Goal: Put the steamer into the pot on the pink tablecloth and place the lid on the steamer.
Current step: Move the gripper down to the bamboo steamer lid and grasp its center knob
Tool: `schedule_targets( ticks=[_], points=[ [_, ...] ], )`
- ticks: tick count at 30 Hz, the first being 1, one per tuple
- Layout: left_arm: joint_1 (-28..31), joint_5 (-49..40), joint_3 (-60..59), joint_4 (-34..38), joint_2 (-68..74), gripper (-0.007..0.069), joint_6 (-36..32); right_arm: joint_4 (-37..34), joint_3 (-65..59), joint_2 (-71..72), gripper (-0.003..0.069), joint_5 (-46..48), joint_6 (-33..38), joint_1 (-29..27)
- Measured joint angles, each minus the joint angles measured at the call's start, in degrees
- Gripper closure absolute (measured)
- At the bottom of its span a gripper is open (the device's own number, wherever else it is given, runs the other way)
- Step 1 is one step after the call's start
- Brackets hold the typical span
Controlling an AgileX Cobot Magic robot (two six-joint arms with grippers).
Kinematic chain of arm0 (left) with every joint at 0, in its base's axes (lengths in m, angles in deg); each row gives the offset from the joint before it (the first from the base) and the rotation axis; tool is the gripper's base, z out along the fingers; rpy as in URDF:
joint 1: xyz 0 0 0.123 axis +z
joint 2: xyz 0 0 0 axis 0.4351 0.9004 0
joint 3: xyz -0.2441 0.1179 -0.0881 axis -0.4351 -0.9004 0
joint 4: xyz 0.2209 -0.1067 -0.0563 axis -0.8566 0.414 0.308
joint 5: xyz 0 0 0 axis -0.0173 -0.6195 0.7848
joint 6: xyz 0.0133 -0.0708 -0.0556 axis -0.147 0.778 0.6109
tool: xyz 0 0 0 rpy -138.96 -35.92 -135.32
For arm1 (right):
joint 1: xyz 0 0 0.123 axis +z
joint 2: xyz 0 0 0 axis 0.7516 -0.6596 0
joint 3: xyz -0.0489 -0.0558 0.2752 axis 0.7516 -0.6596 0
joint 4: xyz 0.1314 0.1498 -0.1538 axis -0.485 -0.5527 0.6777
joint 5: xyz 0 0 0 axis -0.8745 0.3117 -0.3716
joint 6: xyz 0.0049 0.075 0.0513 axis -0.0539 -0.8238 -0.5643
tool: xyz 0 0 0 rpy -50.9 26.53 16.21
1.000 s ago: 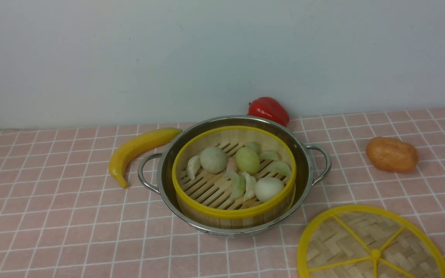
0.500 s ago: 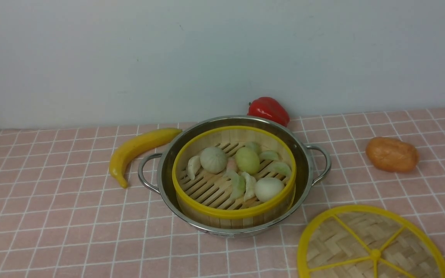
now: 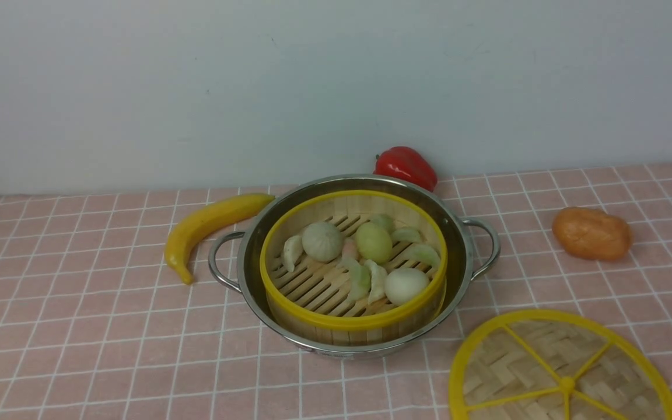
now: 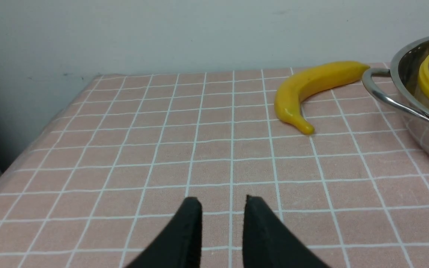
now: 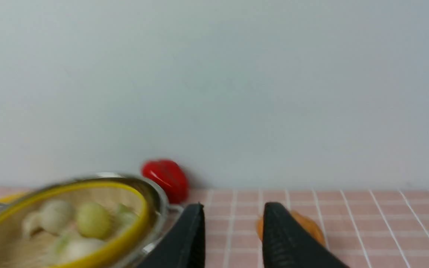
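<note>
Pink tablecloth (image 3: pixel 108 350) covers worktop. Pot (image 3: pixel 464 291) centred. Lid (image 3: pixel 522 396) flat on cloth, off steamer. Steamer (image 3: pixel 359 322) seated inside pot: done. Lid placement: outstanding. Left gripper (image 4: pixel 222 203), right gripper (image 5: pixel 235 206): fingers apart, nothing held.

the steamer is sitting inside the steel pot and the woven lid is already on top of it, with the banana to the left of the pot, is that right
Not quite: the lid is off, lying on the pink tablecloth, as the front view shows. The rest stands.
</note>
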Motion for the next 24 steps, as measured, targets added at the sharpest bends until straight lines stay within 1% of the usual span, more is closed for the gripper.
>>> schedule_targets(
  ticks=[2,6,7,8,10,13,14,16,17,19,23,24],
  points=[
    [0.0,0.0,0.0,0.0,0.0,0.0454,0.0,0.0,5.4,0.0,0.0419,4.9,-0.4,0.0],
    [0.0,0.0,0.0,0.0,0.0,0.0446,0.0,-2.8,9.9,0.1,0.0419,7.2,-2.5,0.0],
    [0.0,0.0,0.0,0.0,0.0,0.0444,-0.1,-6.2,10.9,0.1,0.0419,8.3,-4.3,0.0],
    [0.0,0.0,0.0,0.0,0.0,0.0444,-0.1,-7.2,11.1,0.1,0.0419,8.6,-4.4,0.0],
    [0.0,0.0,0.0,0.0,0.0,0.044,-0.1,-11.4,12.0,0.1,0.0419,11.3,-5.0,0.0],
    [0.0,0.0,0.0,0.0,0.0,0.0433,-0.1,-13.6,14.2,-1.5,0.0419,20.3,-4.1,0.0],
    [0.0,0.0,0.0,0.0,0.0,0.0433,-0.1,-13.5,15.5,-3.5,0.0419,25.4,-2.4,0.0],
    [0.0,0.0,0.0,0.0,0.0,0.0433,-0.1,-12.3,17.3,-8.2,0.0419,31.3,1.7,0.0],
    [0.0,0.0,0.0,0.0,0.0,0.0433,-0.1,-12.1,17.5,-8.8,0.0419,32.0,1.7,0.0],
    [0.0,0.0,0.0,0.0,0.0,0.0424,-0.1,-9.8,20.7,-18.2,0.0419,38.1,6.8,0.0],
    [0.0,0.0,0.0,0.0,0.0,0.0418,-0.1,-8.7,26.1,-32.9,0.0419,41.5,14.4,0.0],
    [0.0,0.0,0.0,0.0,0.0,0.0413,-0.1,-8.3,28.6,-38.7,0.0419,42.2,16.7,0.0]
  ],
)
